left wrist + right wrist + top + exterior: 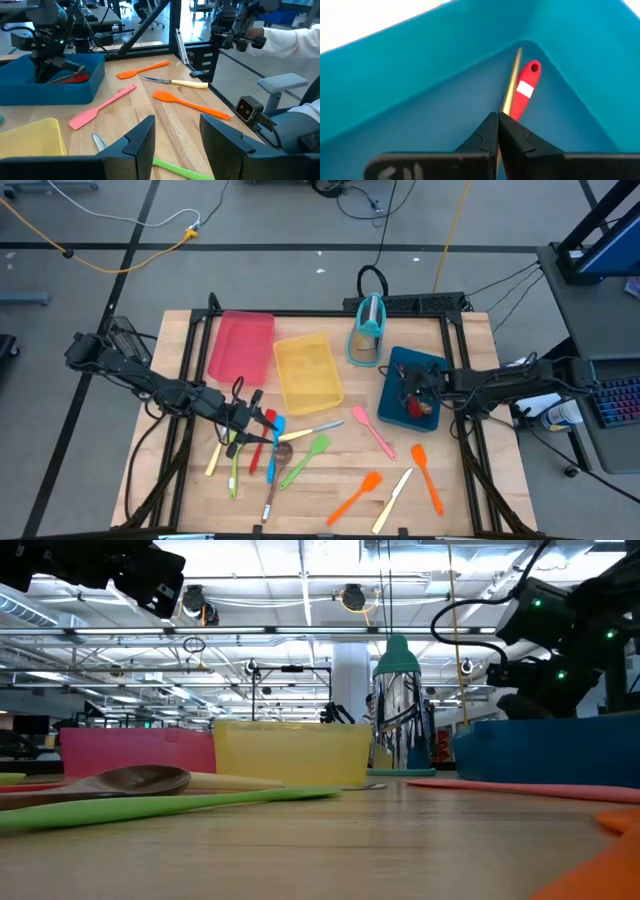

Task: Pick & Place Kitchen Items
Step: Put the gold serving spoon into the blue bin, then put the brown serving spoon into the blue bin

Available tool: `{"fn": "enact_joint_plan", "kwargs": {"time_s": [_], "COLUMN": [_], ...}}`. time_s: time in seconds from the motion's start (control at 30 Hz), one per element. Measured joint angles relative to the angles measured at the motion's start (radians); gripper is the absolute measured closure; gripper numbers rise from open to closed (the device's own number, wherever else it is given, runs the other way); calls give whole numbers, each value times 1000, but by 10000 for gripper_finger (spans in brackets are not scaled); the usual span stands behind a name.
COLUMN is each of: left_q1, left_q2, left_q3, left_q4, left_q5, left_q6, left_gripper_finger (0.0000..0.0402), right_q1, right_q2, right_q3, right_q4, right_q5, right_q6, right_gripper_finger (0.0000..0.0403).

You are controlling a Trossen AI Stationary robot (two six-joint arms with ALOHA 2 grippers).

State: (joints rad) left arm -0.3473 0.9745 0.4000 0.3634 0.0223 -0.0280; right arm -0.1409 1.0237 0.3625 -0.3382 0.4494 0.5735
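I count a loose scatter of utensils lying flat on my desk (440,510). Near its middle lie a blue spatula (275,442), a red spatula (262,435), a green spoon (306,456), a brown spoon (284,456) and a knife, crowded together with some overlapping. A pink spatula (372,430) lies diagonally by itself. Two orange spatulas (357,495) (427,476) flank a cream-handled knife (392,500). Inside the blue tray (410,85), a red utensil (524,90) lies beside a thin brass-coloured handle (512,80), both pointing into the tray's corner.

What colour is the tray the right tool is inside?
Blue tray, clearest in the high view.
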Motion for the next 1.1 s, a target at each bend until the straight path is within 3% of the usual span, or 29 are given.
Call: {"fn": "enact_joint_plan", "kwargs": {"time_s": [0.33,0.57,0.83,0.97,1.1], "left_q1": [0,0,0,-25,-69], "left_q2": [0,0,0,16,64], "left_q3": [0,0,0,0,0], "left_q4": [-1,-1,0,1,14], "left_q5": [0,0,-32,-36,-133], "left_q6": [-1,-3,-86,-119,-228], "left_gripper_finger": [245,245,245,245,245], "right_q1": [-53,-45,13,71,154], "right_q2": [0,0,-3,-3,-2], "right_q3": [-17,-12,131,186,187], "right_q4": [22,103,115,284,561], "right_q5": [156,71,105,100,30], "right_q6": [-8,-83,-201,-290,-444], "right_gripper_finger": [402,402,402,402,402]}}
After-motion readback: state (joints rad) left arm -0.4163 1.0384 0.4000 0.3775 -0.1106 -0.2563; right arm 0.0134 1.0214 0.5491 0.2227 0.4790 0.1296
